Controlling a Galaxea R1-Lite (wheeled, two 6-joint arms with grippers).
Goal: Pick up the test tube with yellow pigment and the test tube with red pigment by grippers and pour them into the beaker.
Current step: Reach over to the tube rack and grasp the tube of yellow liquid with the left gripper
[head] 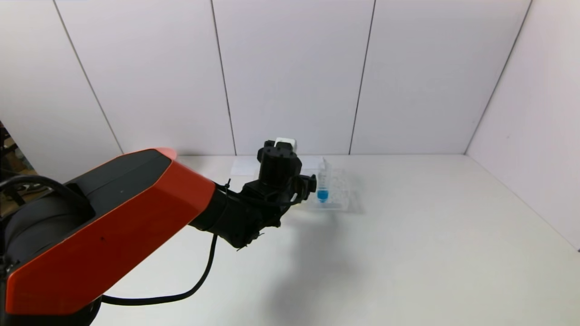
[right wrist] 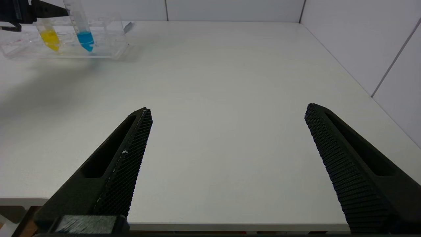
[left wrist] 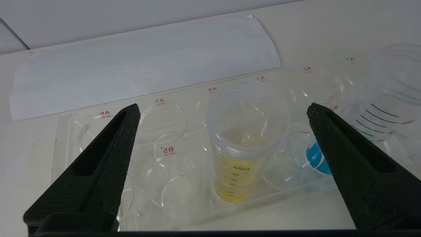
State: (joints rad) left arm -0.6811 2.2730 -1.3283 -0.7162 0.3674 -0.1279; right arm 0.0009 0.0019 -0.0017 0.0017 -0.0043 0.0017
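A: Arm, left one, orange shell, fills lower left of head view. Left gripper (head: 304, 184) sits mid-frame, just beside the clear rack (head: 337, 194).

B: Fingers?

A: Spread wide, holding nothing. In left wrist view the left gripper (left wrist: 223, 110) has the yellow tube (left wrist: 237, 158) between the tips, centre frame, no contact I can see. Tube stands upright in the rack (left wrist: 98, 131), yellow liquid at its base.

B: To the right of that?

A: Blue tube (left wrist: 317, 159), partly behind the right-hand finger. Far right edge, its clear upper part w/ black lines.

B: White sheet?

A: Paper (left wrist: 141, 65), upper half, behind the rack.

B: Red tube?

A: Can't see it.

B: Right gripper?

A: Right gripper (right wrist: 227, 112) open too, empty, over bare table (right wrist: 230, 65); rack is upper left of its view, well apart.
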